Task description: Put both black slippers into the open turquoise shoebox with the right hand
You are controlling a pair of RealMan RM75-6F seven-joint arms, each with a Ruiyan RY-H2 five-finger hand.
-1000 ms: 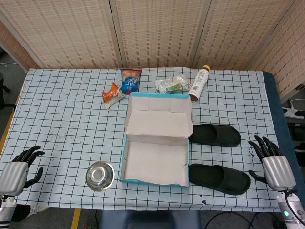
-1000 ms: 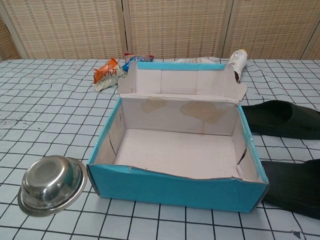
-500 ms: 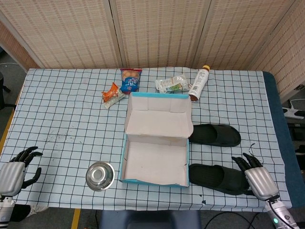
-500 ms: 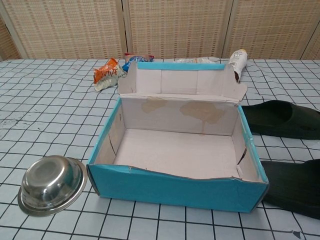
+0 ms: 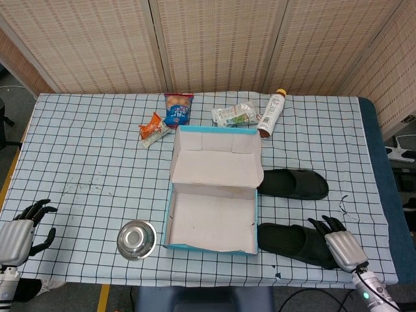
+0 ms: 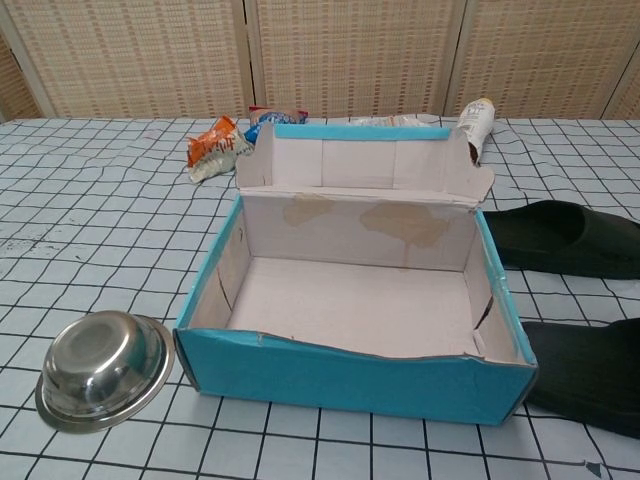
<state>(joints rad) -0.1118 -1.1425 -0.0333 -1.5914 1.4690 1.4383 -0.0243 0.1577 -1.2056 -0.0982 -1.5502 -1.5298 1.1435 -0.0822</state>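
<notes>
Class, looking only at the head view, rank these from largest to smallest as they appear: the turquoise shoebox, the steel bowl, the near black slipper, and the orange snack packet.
1. Turquoise shoebox
2. Near black slipper
3. Steel bowl
4. Orange snack packet, though it lies farther from the camera, so its true size is less sure.

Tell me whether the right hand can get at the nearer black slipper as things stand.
Probably yes: the right hand is already at the outer end of the nearer slipper, with nothing lying between them.

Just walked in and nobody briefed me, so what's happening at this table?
The robot's right hand reaches at the toe end of the nearer black slipper, beside the open turquoise shoebox. The box is empty. The farther black slipper lies flat on the checked tablecloth. The left hand holds nothing at the table's edge.
</notes>
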